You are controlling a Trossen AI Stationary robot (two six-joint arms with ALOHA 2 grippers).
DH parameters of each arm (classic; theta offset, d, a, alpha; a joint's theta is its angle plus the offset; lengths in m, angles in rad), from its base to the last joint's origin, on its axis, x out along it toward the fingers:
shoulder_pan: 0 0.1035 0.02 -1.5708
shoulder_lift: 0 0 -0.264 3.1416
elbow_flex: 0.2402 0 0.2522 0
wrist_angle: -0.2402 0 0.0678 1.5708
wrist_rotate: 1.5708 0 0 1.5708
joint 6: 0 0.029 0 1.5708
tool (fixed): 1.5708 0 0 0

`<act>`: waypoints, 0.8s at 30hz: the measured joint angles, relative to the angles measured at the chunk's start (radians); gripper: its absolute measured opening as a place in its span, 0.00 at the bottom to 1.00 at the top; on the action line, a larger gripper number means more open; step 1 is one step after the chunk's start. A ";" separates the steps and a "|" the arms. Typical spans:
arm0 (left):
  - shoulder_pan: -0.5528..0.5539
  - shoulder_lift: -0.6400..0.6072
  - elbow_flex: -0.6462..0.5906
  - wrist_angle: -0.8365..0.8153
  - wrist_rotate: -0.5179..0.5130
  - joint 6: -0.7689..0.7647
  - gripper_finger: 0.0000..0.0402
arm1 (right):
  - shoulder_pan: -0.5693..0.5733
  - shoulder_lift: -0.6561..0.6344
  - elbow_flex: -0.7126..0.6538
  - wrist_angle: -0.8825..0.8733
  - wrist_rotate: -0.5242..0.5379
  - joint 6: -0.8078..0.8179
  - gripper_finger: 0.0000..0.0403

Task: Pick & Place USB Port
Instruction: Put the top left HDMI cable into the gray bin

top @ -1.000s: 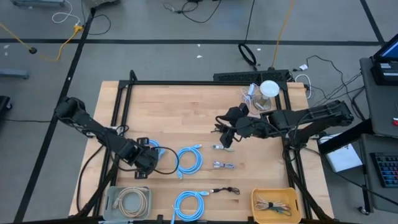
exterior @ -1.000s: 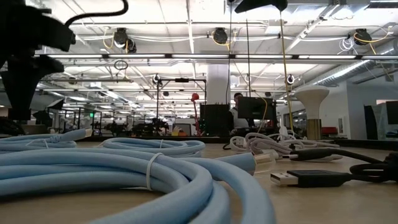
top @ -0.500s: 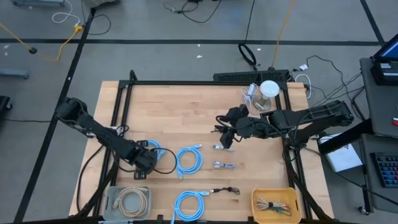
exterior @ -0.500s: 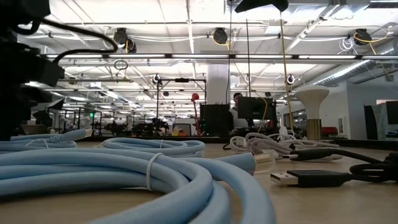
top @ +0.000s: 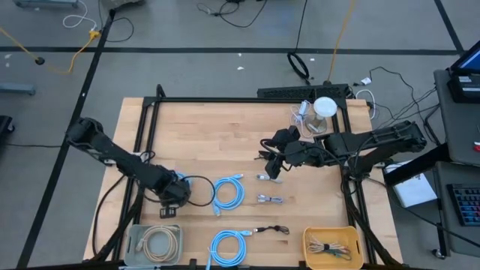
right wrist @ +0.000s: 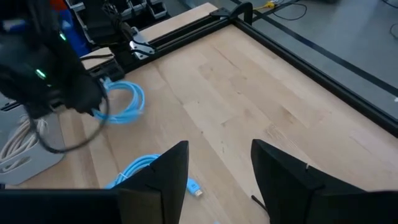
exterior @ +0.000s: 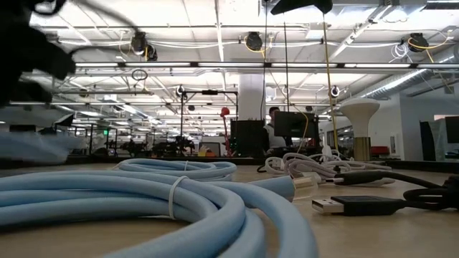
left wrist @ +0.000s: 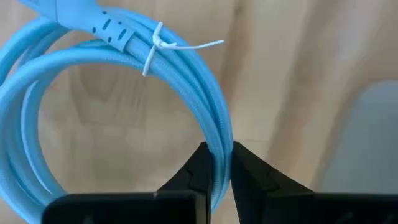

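Your left gripper [left wrist: 216,163] is clamped on a light-blue cable coil [left wrist: 118,99]; in the wrist view both fingers [left wrist: 193,171] pinch the bundled strands on one side of the loop, and a white zip tie [left wrist: 163,46] binds the bundle. From overhead, this gripper [top: 174,189] sits w/ the coil [top: 182,180] just above the grey bin [top: 133,238] at the table's [top: 202,135] near-left corner. That bin holds a beige cable coil [top: 161,241].

Your right gripper [top: 274,166] hovers over the table centre-right, well apart from the grey bin. Its fingers [right wrist: 168,174] stand apart w/ nothing between them; released.

Other items, relative to the grey bin: a 2nd blue coil [top: 228,191] up and to the right, a 3rd blue coil [top: 228,245] directly right, a black USB cable [top: 271,229] beyond that. A yellow bin [top: 331,246] w/ cables sits at the opposite near corner. Two small grey cables [top: 268,199] lie near the right gripper.

Low view: blue coil [exterior: 165,208] fills the foreground, black USB plug [exterior: 351,206] beside it.
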 joint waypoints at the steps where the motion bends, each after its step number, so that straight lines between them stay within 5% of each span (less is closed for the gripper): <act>1: 0.005 -0.016 0.026 -0.032 -0.001 -0.003 0.09 | 0.000 0.000 0.000 0.000 0.000 -0.001 0.41; 6: 0.049 -0.102 0.149 -0.165 0.004 -0.115 0.09 | 0.000 0.000 0.000 0.000 0.000 -0.016 0.41; 13: 0.050 -0.197 0.281 -0.168 -0.060 -0.618 0.09 | 0.002 0.000 0.000 0.004 -0.002 -0.016 0.41; 17: -0.032 -0.182 0.378 -0.169 -0.261 -0.991 0.09 | 0.012 0.000 0.000 0.011 -0.003 -0.042 0.41; 22: -0.210 -0.041 0.486 -0.252 -0.720 -1.481 0.09 | 0.015 0.000 0.000 0.018 -0.003 -0.069 0.41; 24: -0.254 0.048 0.526 -0.265 -0.771 -1.614 0.09 | 0.015 0.000 0.000 0.022 -0.003 -0.056 0.40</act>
